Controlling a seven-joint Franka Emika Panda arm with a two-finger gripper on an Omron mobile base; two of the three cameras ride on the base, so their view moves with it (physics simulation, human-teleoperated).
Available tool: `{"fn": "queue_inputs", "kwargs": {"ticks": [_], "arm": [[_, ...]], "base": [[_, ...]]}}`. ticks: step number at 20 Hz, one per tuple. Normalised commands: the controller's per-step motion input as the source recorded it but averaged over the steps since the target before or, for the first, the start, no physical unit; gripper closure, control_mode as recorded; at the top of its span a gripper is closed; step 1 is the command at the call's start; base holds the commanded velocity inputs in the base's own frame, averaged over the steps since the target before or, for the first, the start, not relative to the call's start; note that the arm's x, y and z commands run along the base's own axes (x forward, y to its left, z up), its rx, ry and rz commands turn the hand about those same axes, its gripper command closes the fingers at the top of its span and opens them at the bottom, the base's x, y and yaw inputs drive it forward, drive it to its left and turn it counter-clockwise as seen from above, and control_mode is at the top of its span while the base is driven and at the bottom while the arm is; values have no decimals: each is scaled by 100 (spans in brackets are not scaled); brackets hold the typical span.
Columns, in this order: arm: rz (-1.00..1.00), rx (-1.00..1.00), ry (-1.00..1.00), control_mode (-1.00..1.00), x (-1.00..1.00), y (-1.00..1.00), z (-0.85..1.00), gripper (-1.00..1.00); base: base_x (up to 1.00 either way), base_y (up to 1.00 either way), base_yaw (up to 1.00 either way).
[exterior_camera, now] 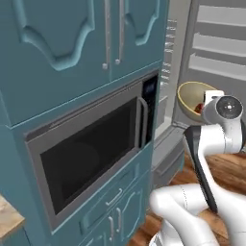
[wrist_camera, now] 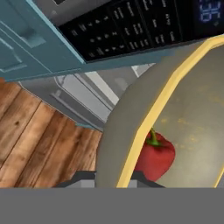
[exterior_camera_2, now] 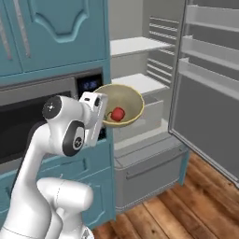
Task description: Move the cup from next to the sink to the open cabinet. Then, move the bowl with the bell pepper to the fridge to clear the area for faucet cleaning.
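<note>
The bowl (exterior_camera_2: pixel 122 105) hangs in the air just in front of the open fridge (exterior_camera_2: pixel 154 84), carried at the end of the white arm and tipped so its hollow faces out toward the room. It sits level with the fridge's middle white shelf (exterior_camera_2: pixel 140 81) and above the grey drawer (exterior_camera_2: pixel 149 163) at the fridge's foot, not resting on either. The bell pepper (exterior_camera_2: pixel 117 114) lies low inside the bowl against its wall, red with a short green stem that shows up close (wrist_camera: pixel 154 155).

The hand (exterior_camera_2: pixel 100 122) meets the bowl at its near rim, on the side away from the fridge's interior. The pale rim (wrist_camera: pixel 148 118) runs down right between the fingertips, so it looks to be pinching the rim, though I cannot tell for sure how they stand.

Beside the fridge, on the arm's side, is the dark built-in microwave (exterior_camera: pixel 91 149) with its lit control panel (exterior_camera_2: pixel 88 85), set in teal cabinets (exterior_camera: pixel 72 43). The fridge door (exterior_camera_2: pixel 210 84) stands wide open on the far side, its shelf rails facing in. Wooden floor (exterior_camera_2: pixel 186 210) runs beneath
</note>
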Motion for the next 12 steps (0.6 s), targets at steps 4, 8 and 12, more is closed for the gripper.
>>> {"fn": "queue_inputs", "kwargs": {"ticks": [4,8,12], "arm": [[0,0,0,100,0,0,0,100],[0,0,0,100,0,0,0,100],[0,0,0,100,0,0,0,100]], "base": [[21,-70,54],[30,-100,37],[24,-89,39]]}}
